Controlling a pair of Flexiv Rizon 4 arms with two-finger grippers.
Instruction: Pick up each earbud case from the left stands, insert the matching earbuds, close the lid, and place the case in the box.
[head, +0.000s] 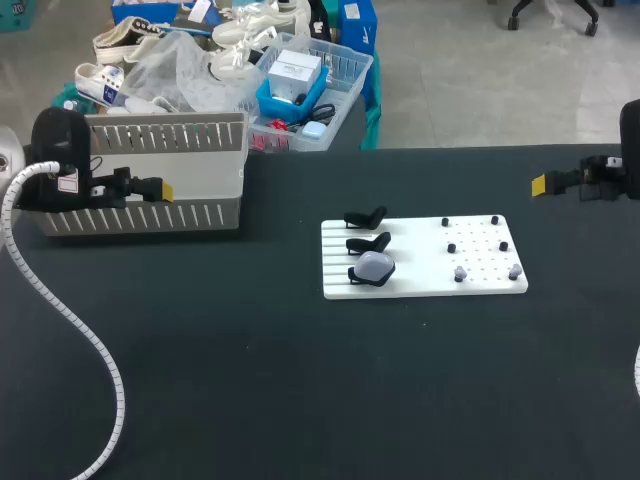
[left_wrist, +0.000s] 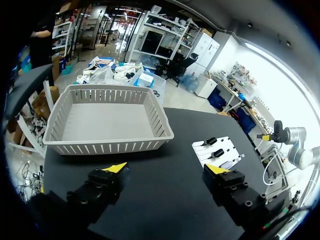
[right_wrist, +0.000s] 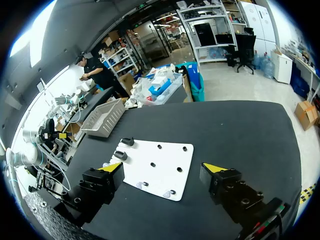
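1. Two grippers in view, well apart, one at each side of the table (head: 300, 400): left gripper (head: 160, 188) just in front of the near wall of the basket (head: 200, 215), right gripper (head: 540, 183) over bare black tabletop, off past the right end of the board (head: 415, 255).
2. Left gripper from its own wrist (left_wrist: 166, 170): fingers spread wide, nothing between them, nothing held. Basket (left_wrist: 110, 145) straight ahead, board (left_wrist: 227, 147) ahead and off to one side.
3. Right gripper from its own wrist (right_wrist: 162, 167): also spread wide, holding nothing. Board (right_wrist: 165, 155) flat on the table ahead of the fingers.
4. White board lying flat near the table's middle, to the right of the basket, apart from it.
5. Three black stands in a column on the board's left part: far (head: 366, 217), middle (head: 369, 242), near (head: 362, 277).
6. One earbud case (head: 376, 265), pale grey and rounded, sitting on the near stand. Lid open or closed: cannot tell.
7. Four black pegs (head: 452, 247) on the board's right part, in two rows.
8. Two small pale earbuds (head: 460, 272) (head: 515, 270) upright in the board's near right row, apart from each other and from the case.
9. Grey slatted basket at the table's far left edge.
10. White coiled cable (head: 70, 310) trailing from the left arm across the table's near left part.
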